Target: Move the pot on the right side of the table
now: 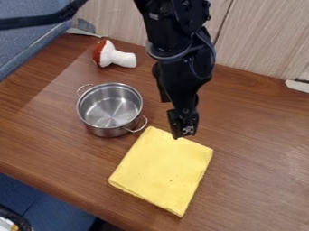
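While the claw (184,132), spread or pressed together I cannot tell, is hanging at the far edge of the cloth (163,167), the pot (110,108) is sitting left of it, its near handle (145,125) pointing right.

And here's the worktop (259,180), brown wood grain spreading right across the view, its front edge slanting down from the left. Along the back stands a pale wood-grain wall (259,40), a dark seam (226,21) running down between panels. Over at upper left, blue-grey upholstery (27,43) with a lighter edge; down at lower left, deeper blue (42,203) below the worktop. And look at the light: a soft sheen (292,155) on the right, a paler patch at left.
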`<move>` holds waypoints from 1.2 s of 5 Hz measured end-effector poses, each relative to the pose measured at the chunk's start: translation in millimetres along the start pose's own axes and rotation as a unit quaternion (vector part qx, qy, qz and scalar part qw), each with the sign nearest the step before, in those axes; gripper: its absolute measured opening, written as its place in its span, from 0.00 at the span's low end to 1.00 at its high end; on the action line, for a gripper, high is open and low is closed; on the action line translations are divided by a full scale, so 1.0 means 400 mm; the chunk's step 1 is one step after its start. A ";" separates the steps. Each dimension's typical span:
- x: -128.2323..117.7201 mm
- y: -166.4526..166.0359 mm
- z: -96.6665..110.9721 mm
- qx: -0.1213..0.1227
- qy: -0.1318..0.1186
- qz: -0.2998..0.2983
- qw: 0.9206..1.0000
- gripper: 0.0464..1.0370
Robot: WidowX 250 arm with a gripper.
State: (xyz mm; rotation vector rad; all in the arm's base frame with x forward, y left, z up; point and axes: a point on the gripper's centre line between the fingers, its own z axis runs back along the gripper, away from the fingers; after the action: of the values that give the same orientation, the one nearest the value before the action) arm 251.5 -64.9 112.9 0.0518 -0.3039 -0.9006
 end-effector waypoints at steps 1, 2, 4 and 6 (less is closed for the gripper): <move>-0.009 -0.008 -0.011 -0.009 0.007 0.002 1.000 0.96; -0.075 0.010 -0.009 -0.019 0.020 0.031 0.999 0.96; -0.164 0.038 0.019 -0.016 0.061 0.029 0.998 0.96; -0.251 0.081 -0.009 -0.040 0.102 -0.033 0.993 0.96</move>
State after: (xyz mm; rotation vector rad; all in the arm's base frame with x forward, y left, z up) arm 218.7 33.1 91.2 0.0792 -0.0769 -0.9634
